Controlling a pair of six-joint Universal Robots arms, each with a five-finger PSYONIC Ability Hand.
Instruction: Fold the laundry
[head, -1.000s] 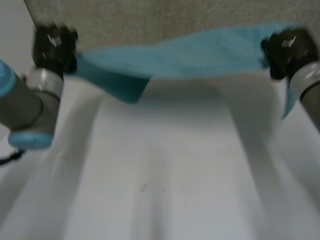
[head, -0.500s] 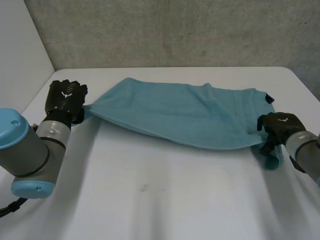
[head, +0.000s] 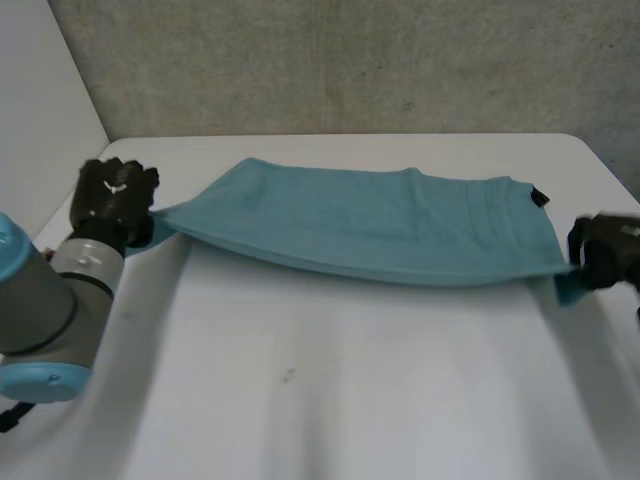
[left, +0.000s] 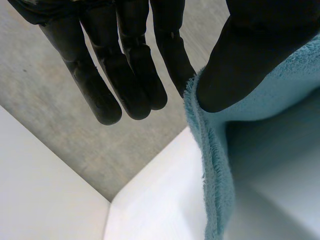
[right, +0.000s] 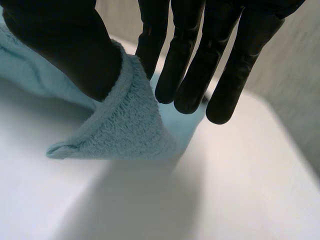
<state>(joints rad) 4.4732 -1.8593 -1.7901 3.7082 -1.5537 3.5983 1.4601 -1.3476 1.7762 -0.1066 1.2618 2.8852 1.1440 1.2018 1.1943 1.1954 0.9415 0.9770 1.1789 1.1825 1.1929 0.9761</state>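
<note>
Near the table's (head: 330, 400) side edges, the left hand (head: 113, 200) and right hand (head: 606, 250) each pinch an end of the towel (head: 380, 225) between thumb and straight fingers. Both holds look shallow, so a harder pull apart could slip a corner free. Teal and nubby, the towel spans the table's far half, near edge taut.

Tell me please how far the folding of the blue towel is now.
Done: the light-blue terry towel is spread wide over the white table. In hand: the left hand and right hand each pinch one end of its near edge, holding it taut and lifted. To do: no finished fold shows yet.
</note>
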